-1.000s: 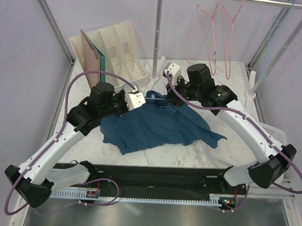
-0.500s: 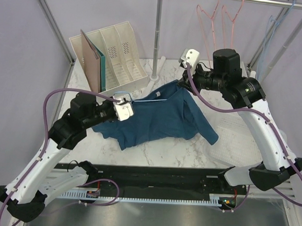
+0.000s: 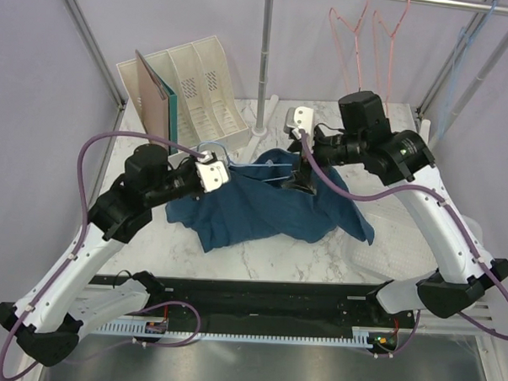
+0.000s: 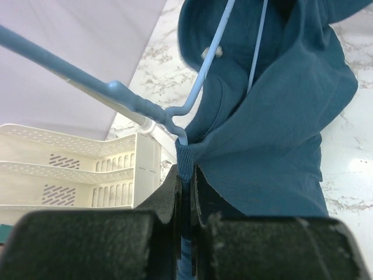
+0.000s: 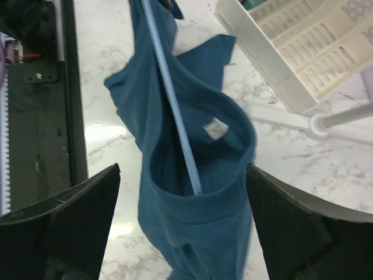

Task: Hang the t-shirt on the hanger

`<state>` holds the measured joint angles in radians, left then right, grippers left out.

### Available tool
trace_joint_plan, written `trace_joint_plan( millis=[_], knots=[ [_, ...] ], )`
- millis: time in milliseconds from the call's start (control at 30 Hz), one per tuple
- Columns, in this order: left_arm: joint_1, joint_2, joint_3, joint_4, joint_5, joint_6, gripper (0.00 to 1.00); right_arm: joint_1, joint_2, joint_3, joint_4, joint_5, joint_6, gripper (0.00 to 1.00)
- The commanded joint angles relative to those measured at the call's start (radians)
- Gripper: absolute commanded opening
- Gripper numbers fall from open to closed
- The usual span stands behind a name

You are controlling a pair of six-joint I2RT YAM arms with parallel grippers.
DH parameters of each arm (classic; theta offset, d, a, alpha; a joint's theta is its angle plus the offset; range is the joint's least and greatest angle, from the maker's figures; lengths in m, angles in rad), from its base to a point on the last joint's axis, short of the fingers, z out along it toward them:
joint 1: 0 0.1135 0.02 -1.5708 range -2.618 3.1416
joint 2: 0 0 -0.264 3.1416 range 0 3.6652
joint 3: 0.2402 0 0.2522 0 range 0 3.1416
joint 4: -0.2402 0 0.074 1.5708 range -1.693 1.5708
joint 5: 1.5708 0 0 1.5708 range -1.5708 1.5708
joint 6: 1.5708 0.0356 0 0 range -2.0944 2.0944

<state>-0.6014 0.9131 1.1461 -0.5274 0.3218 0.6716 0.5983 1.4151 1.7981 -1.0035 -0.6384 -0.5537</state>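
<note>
Legible text: none in any view | Only candidate: small pale neck tag [image 5: 215,128] sewn inside the collar of the teal t-shirt [image 5: 198,233] | Tag print: too small and blurred to make out in either wrist view

The left arm [image 3: 83,250] and the right arm [image 3: 446,233] are built alike from white moulded links joined by bulky black joint housings. A purple cable [image 3: 85,158] is looped loosely along each one. A white camera block [image 3: 212,173] is mounted at each wrist. The left hand [image 4: 186,175] and the right hand [image 5: 183,233] are fitted with matt black fingers [image 5: 58,221], thick, blocky and faintly grained at close range.
</note>
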Motion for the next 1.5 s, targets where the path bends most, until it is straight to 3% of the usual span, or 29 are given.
trace_joint_plan(
  millis=[0,167,233,367,500,633,867,967,1033,1233,1467],
  knots=[
    [0.009,-0.072,-0.02,0.095,-0.004,-0.058,0.02,-0.165,-0.056,0.029,-0.111,-0.097,-0.077,0.98],
    [0.02,-0.1,-0.04,0.092,0.023,-0.073,0.02,-0.336,-0.016,0.081,-0.286,-0.148,-0.241,0.97],
    [0.02,-0.102,-0.042,0.09,0.057,-0.06,0.02,-0.345,-0.018,0.076,-0.307,-0.174,-0.29,0.92],
    [0.02,-0.077,-0.033,0.072,0.083,-0.014,0.02,-0.344,0.016,0.151,-0.349,-0.237,-0.34,0.73],
    [0.02,-0.054,-0.016,0.053,0.085,0.014,0.02,-0.286,0.088,0.254,-0.455,-0.242,-0.399,0.69],
    [0.02,-0.048,-0.005,0.053,0.091,0.028,0.02,-0.166,0.059,0.15,-0.457,-0.159,-0.457,0.61],
    [0.02,-0.045,0.001,0.053,0.1,0.037,0.02,-0.117,0.079,0.11,-0.454,-0.135,-0.454,0.54],
    [0.018,-0.048,-0.002,0.052,0.111,0.051,0.02,-0.117,0.102,0.112,-0.452,-0.126,-0.453,0.56],
    [0.018,-0.048,-0.003,0.049,0.111,0.059,0.02,-0.118,0.11,0.115,-0.452,-0.133,-0.446,0.52],
    [0.014,-0.005,0.033,0.049,0.134,0.017,0.02,-0.043,0.12,0.101,-0.382,-0.132,-0.377,0.29],
    [-0.018,0.041,0.056,0.055,0.117,0.02,0.02,0.023,0.143,0.122,-0.288,-0.122,-0.285,0.27]
  ],
)
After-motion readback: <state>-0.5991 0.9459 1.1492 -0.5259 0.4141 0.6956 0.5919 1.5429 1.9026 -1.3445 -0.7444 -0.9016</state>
